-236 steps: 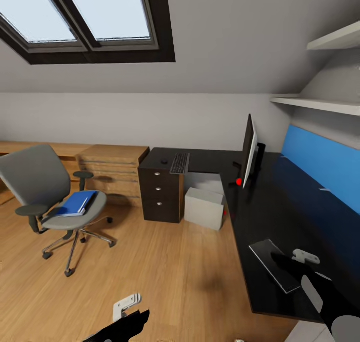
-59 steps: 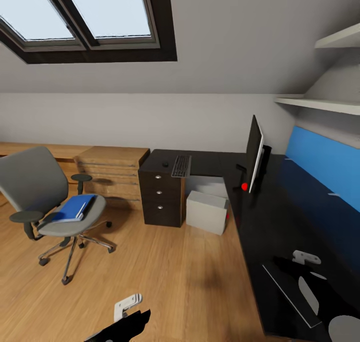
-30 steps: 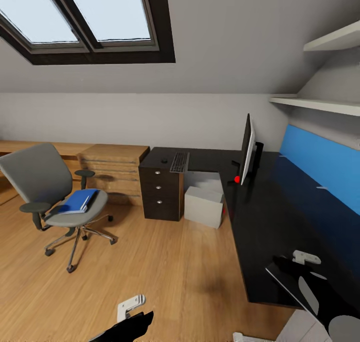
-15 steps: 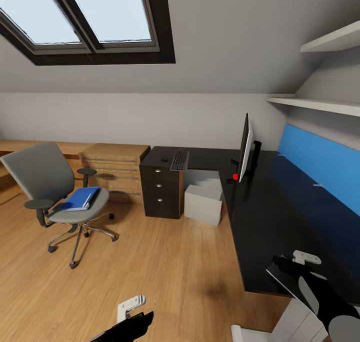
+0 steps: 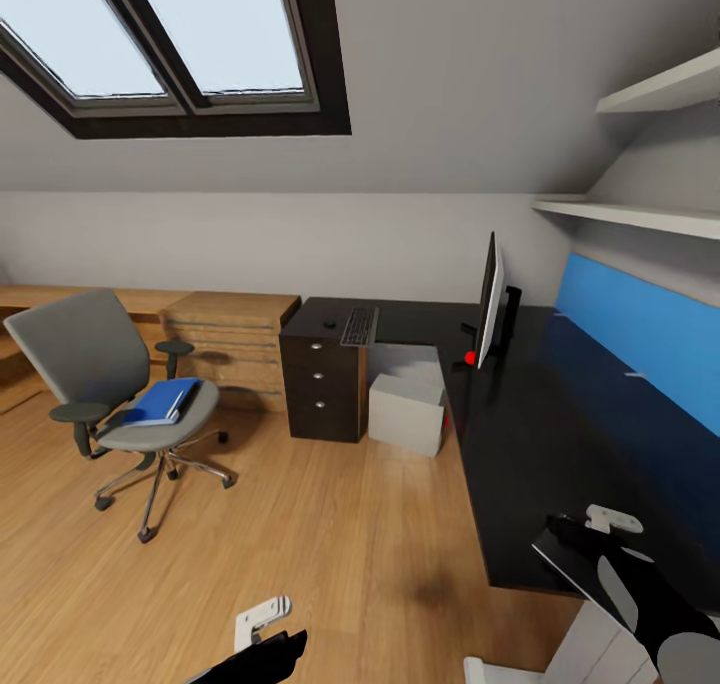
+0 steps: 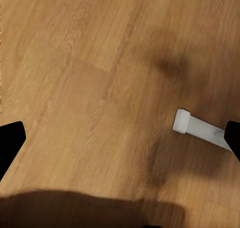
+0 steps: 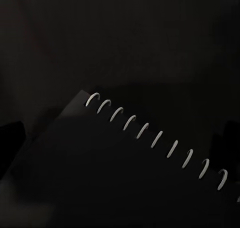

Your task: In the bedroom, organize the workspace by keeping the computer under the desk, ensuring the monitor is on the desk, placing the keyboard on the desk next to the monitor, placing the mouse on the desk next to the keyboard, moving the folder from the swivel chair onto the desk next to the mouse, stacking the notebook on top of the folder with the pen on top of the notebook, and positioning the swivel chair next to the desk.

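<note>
Hovering over the notebook [image 7: 125,173] on the desk [image 5: 520,444], right jaws wide; left jaws wide above floor [image 6: 90,78].

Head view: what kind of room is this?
Probably an attic room used as a home office: skylight windows set in a sloping ceiling, a long black desk with a monitor, and a swivel chair on the wooden floor.
</note>
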Robot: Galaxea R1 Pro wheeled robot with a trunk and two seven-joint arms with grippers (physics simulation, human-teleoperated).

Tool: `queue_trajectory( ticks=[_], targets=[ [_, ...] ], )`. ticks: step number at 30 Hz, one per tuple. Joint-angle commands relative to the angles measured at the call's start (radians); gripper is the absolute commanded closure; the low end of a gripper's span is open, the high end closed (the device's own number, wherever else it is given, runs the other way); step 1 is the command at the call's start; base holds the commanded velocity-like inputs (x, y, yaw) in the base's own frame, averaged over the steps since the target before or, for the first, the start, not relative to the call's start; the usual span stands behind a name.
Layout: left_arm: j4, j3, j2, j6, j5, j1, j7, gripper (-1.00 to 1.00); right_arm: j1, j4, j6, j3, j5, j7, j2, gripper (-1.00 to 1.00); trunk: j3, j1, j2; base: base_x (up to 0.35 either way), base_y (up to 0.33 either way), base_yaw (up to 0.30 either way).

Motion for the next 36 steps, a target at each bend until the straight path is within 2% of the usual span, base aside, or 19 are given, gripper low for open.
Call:
queue_trajectory(
  ticks=[1,4,6,11,14,18,22,25,28,29,30,36],
  targets=[
    [0.0,-0.001,0.0,0.002,0.01,-0.001,0.009,-1.0,0.0,-0.002,0.005,-0.003,-0.007,0.002,0.0,-1.0,0.0,0.0,-0.001,0.0,0.0,0.0],
    [0.002,-0.001,0.0,0.002,0.01,-0.001,0.009,-1.0,0.0,-0.024,0.007,-0.005,-0.008,0.001,0.0,-1.0,0.005,0.0,-0.001,0.0,0.0,0.0],
    [0.002,-0.001,0.0,0.002,0.01,-0.001,0.009,-1.0,0.003,-0.083,0.017,-0.006,-0.012,0.001,0.0,-1.0,0.008,0.0,-0.001,0.0,0.0,0.0],
    [0.002,-0.001,0.0,0.002,0.01,-0.001,0.009,-1.0,0.021,-0.238,0.116,-0.007,-0.027,0.001,0.015,-1.0,0.016,0.0,-0.001,0.0,0.0,0.0],
    [0.002,-0.001,0.0,0.002,0.01,-0.001,0.009,-1.0,0.074,-0.367,0.173,-0.008,-0.043,-0.001,0.035,-1.0,0.02,0.0,-0.001,0.0,0.0,0.0],
    [0.002,-0.001,0.0,0.002,0.01,-0.001,0.009,-1.0,0.122,-0.467,0.217,-0.008,-0.055,-0.001,0.044,-1.0,0.022,0.0,-0.001,0.0,0.0,0.0],
    [0.002,-0.001,0.0,0.002,0.01,-0.001,0.009,-1.0,0.175,-0.574,0.247,-0.009,-0.107,-0.001,0.05,-1.0,0.023,0.0,-0.001,0.0,0.0,0.0],
    [0.002,-0.001,0.0,0.002,0.01,-0.001,0.009,-1.0,0.205,-0.629,0.267,-0.01,-0.15,-0.003,0.052,-1.0,0.023,0.0,-0.001,0.0,0.0,0.0],
    [0.002,-0.001,0.0,0.002,0.01,-0.001,0.009,-1.0,0.215,-0.657,0.303,-0.01,-0.176,-0.002,0.053,-1.0,0.023,0.0,-0.001,0.0,0.0,0.0],
    [0.002,-0.001,0.0,0.002,0.01,-0.001,0.009,-1.0,0.217,-0.676,0.314,-0.01,-0.195,-0.001,0.053,-1.0,0.023,0.0,-0.001,0.0,0.0,0.0],
    [0.002,-0.001,0.0,0.002,0.009,-0.001,0.009,-1.0,0.221,-0.714,0.34,-0.011,-0.263,-0.002,0.053,-1.0,0.023,0.0,-0.001,0.0,0.0,0.0],
    [0.002,-0.001,0.001,0.002,0.009,-0.001,0.009,-1.0,0.236,-0.743,0.367,-0.011,-0.359,-0.003,0.051,-1.0,0.023,0.0,-0.001,0.0,0.0,0.0]
  ],
)
